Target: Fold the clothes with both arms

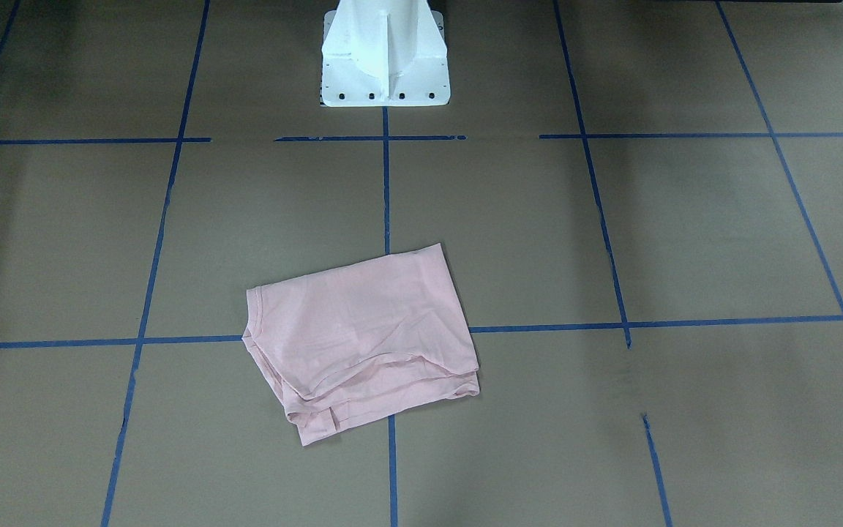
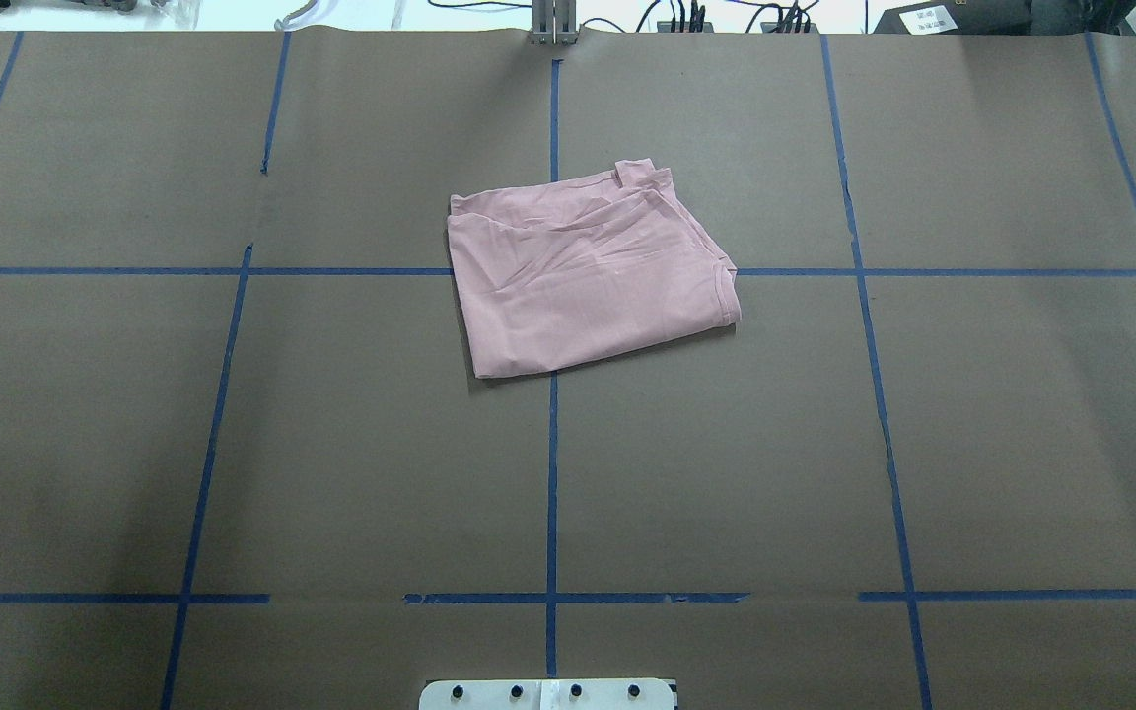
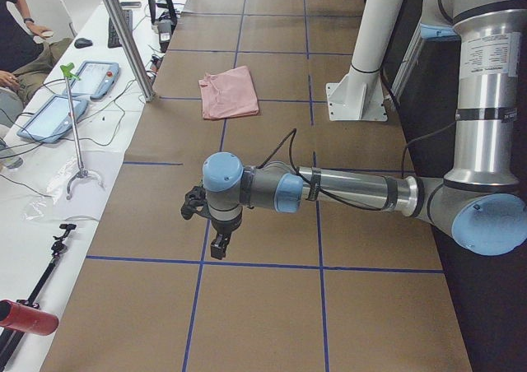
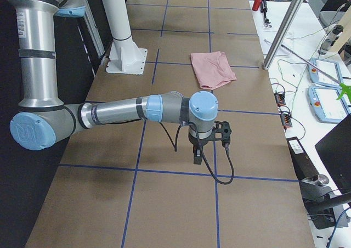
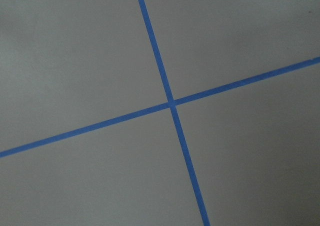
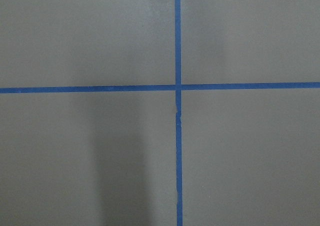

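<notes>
The clothes are one pale pink T-shirt, lying folded into a rough rectangle on the brown table near its middle, with no print showing. It also appears far off in the side views. My left arm hangs above the table's left end, well away from the shirt, with its gripper pointing down. The right gripper hangs the same way over the right end. I cannot tell whether either is open or shut. Both wrist views show only bare table and blue tape lines.
The white pedestal stands at the robot's edge of the table. Blue tape lines grid the brown surface. A side bench holds tablets, cables and a metal post. A seated person is beside it.
</notes>
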You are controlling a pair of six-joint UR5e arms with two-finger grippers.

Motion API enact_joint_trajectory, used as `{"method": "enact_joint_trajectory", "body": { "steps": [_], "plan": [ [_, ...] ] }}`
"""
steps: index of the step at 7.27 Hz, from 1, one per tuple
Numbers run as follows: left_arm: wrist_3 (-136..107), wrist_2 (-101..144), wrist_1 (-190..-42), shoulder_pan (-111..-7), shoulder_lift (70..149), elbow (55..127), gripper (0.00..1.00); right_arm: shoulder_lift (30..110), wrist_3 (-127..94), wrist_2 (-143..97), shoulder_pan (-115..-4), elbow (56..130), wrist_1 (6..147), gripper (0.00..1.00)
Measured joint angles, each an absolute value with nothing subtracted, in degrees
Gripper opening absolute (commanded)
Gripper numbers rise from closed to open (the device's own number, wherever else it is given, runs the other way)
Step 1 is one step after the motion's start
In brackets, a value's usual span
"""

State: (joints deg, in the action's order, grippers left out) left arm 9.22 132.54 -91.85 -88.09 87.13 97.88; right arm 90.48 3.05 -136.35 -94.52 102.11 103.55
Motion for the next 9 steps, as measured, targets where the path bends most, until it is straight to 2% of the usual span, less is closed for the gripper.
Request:
{"method": "enact_joint_trajectory", "body": {
  "steps": [2,5,9],
  "plan": [
    [9.3,132.2,-91.5,-87.9,86.6,97.6,1.0,91.4,3.2,-136.1,-94.4,100.6,102.6,1.0],
    [9.3,132.1,-91.5,-87.9,86.4,97.5,1.0,92.6,0.6,-135.9,-94.4,95.8,94.0,1.0],
    [7.6,132.2,-91.5,-87.9,86.4,97.2,1.0,92.5,-4.4,-135.8,-92.8,95.4,92.0,1.0]
  ]
}}
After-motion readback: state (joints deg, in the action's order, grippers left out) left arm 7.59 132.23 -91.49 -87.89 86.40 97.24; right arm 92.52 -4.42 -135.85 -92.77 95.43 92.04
